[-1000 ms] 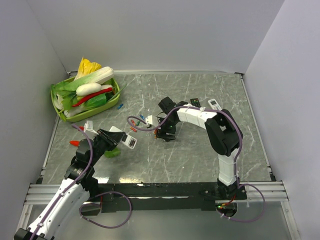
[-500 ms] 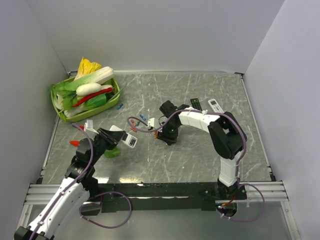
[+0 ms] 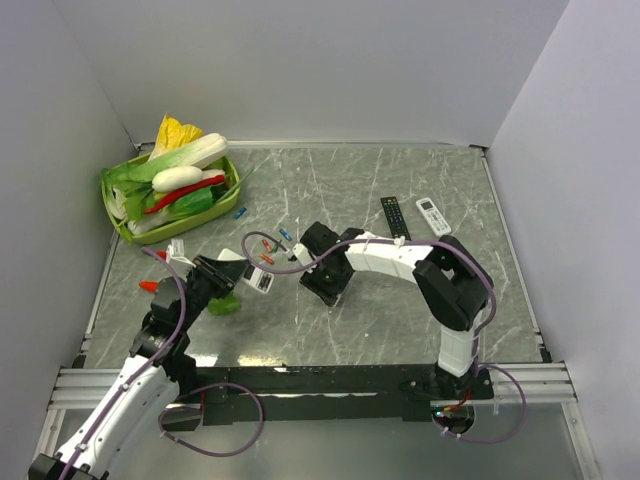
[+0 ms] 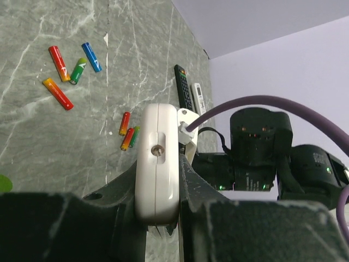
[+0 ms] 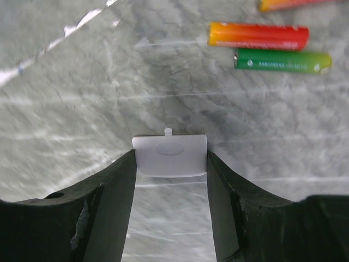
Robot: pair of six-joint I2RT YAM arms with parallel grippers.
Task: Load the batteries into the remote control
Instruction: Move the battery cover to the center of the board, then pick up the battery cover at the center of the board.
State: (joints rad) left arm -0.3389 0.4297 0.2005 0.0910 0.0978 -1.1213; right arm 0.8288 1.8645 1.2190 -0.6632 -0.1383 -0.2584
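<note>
My left gripper is shut on the small white remote control, held edge-on above the table; it shows in the top view near the left. My right gripper is shut on a small white battery cover, low over the table at the centre. Just beyond it lie an orange-red battery and a green battery. Several more batteries lie further off, among them a red one, a blue one and a green one.
A green basket of vegetables stands at the back left. A long black remote and an all-white remote lie at the right. An orange carrot and a green item lie by the left arm.
My right gripper has moved nearer, toward the front of the table. The left arm with the remote has barely moved.
</note>
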